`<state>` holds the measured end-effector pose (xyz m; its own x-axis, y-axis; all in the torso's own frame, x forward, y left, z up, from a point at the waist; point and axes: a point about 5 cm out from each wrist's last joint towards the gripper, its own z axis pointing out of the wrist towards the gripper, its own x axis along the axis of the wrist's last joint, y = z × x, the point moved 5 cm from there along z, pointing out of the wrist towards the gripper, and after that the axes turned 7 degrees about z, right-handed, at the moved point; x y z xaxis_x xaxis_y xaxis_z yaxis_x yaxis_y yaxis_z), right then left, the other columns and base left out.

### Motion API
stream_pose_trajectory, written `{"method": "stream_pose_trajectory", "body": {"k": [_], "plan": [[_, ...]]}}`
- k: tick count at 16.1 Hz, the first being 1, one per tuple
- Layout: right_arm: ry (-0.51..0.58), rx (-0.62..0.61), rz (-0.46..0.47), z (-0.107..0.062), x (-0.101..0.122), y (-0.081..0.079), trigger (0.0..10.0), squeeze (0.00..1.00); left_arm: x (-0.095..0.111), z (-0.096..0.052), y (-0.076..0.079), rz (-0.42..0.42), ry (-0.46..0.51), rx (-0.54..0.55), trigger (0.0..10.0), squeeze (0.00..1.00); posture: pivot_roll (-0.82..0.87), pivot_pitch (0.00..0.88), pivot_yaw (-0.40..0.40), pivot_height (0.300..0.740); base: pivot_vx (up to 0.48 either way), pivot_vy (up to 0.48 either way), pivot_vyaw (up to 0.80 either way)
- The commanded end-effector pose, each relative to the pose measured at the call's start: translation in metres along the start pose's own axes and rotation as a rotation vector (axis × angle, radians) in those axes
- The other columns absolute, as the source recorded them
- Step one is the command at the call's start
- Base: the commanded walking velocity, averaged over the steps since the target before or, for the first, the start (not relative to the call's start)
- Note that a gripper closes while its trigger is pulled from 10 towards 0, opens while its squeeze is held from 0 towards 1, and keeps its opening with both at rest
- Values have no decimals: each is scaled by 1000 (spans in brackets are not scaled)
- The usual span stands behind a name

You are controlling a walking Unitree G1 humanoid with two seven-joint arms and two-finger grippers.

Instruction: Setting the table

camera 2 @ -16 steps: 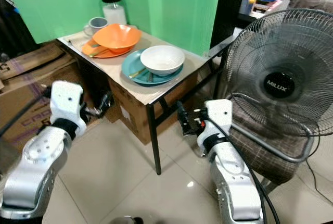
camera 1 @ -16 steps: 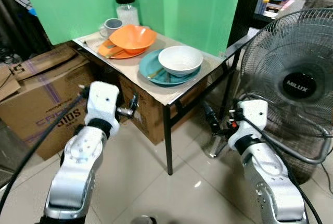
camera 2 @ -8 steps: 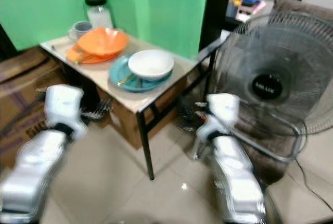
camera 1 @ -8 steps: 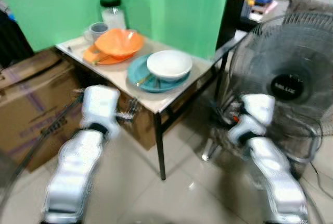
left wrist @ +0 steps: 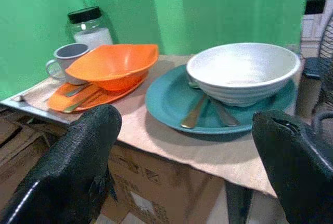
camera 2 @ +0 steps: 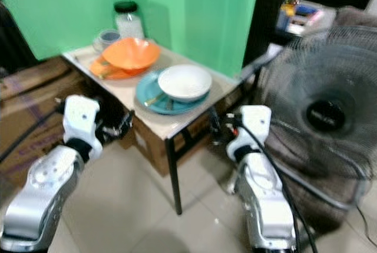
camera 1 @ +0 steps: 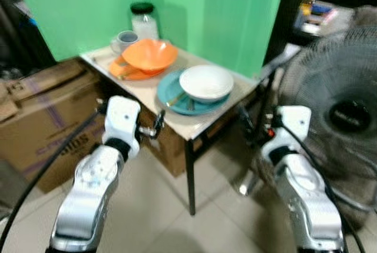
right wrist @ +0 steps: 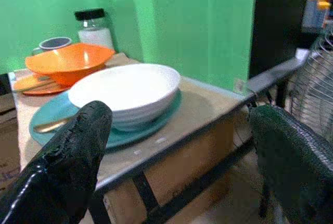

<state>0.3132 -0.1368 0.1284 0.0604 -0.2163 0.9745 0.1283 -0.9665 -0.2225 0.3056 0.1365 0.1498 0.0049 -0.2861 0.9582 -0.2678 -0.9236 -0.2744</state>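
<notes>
I see a bright green wall (camera 1: pixel 206 6) behind a small counter (camera 1: pixel 227 109) with black metal legs. Under and beside it stand cardboard boxes (camera 1: pixel 41 117) on a pale tiled floor (camera 1: pixel 159 212). A large standing fan (camera 1: pixel 347 112) is at right, before a dark shelf (camera 1: pixel 321 15).

A white bowl (camera 2: pixel 185 82) sits on a teal plate (camera 2: pixel 154 97), an orange bowl (camera 2: pixel 131 54) behind. Both arms are raised before the table (camera 2: pixel 215 91). A fan (camera 2: pixel 321 115) stands right.
</notes>
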Motion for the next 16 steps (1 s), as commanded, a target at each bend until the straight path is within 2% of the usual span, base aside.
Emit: {"method": "stream_pose_trajectory", "body": {"k": [1, 2, 3, 4, 6, 9, 11, 16], "plan": [[-6, 31, 22, 2, 0, -11, 10000, 1000, 0, -2, -8, -4, -11, 19, 10000, 1000, 116, 0, 18, 740, 304, 0, 0], [-4, 35, 20, 1, 1, -12, 10000, 1000, -1, -2, -10, 5, -11, 33, 10000, 1000, 113, 0, 20, 740, 307, 0, 0], [-2, 39, 14, 2, 1, -12, 10000, 710, 0, -2, -10, 6, -12, 34, 10000, 1000, 110, 0, 21, 740, 285, 0, 0], [-1, 44, 9, 1, 2, -12, 10000, 0, 0, -2, -9, 15, -13, 22, 10000, 1000, 108, 0, 22, 740, 281, 0, 0], [-8, 45, 18, 1, 1, -12, 10000, 0, -1, -2, -8, 18, -14, 16, 10000, 1000, 107, 0, 22, 740, 287, 0, 0], [-19, 52, 39, 1, 1, -14, 10000, 0, 1, 0, -7, 21, -10, 6, 10000, 1000, 106, 0, 19, 740, 301, 0, -721], [-10, 46, 5, 1, 3, -12, 10000, 0, 1, 0, -7, 21, -11, 4, 10000, 1000, 103, 0, 21, 740, 302, 0, 0], [-6, 38, 4, 3, 5, -11, 10000, 0, 3, 4, -4, 22, -2, -16, 10000, 1000, 106, 0, 19, 740, 304, 0, 0]]}}
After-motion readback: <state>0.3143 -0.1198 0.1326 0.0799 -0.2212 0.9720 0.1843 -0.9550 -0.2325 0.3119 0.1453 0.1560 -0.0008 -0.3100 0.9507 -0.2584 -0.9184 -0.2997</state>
